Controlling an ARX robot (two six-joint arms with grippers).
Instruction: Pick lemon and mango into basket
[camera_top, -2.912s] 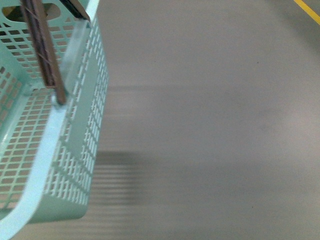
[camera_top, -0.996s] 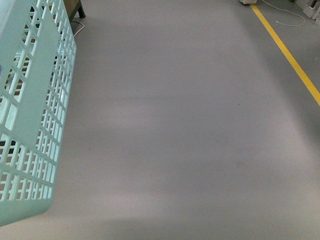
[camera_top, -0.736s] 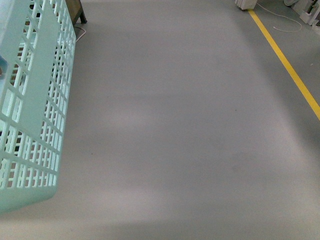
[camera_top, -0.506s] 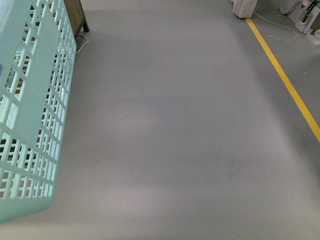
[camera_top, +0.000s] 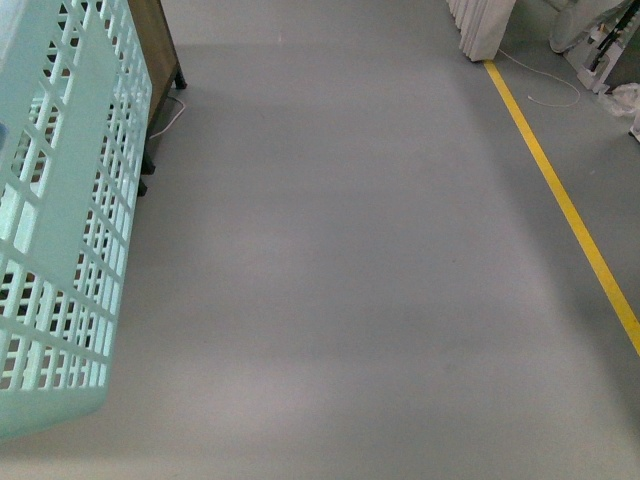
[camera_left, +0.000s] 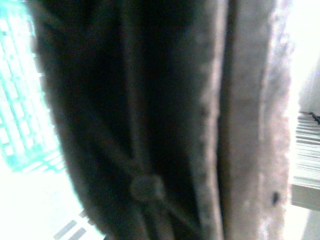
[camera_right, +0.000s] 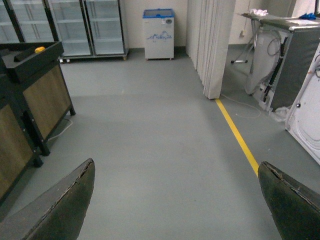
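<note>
The aqua slotted basket (camera_top: 70, 210) hangs at the left edge of the front view, with only its side wall showing. My left gripper (camera_left: 220, 150) is shut on the basket's handle (camera_left: 145, 125), which fills the left wrist view as a dark blur, with a strip of aqua basket wall (camera_left: 20, 115) beside it. My right gripper (camera_right: 175, 167) is open above bare floor, nothing between its fingers. A small yellow thing (camera_right: 39, 49) lies on top of a dark stand far off; I cannot tell whether it is the lemon or a mango.
Grey floor (camera_top: 350, 260) stretches ahead. A wooden cabinet on black legs (camera_top: 155, 50) stands behind the basket, and more such stands (camera_right: 35, 90) line that side. A yellow floor line (camera_top: 560, 195), a white partition (camera_right: 212, 45), glass-door fridges (camera_right: 65, 25) and a small freezer (camera_right: 159, 27) lie beyond.
The view has travelled forward over the floor. The wooden cabinet and the white partition have come into sight at the top. The basket's rim and handle have left the front view.
</note>
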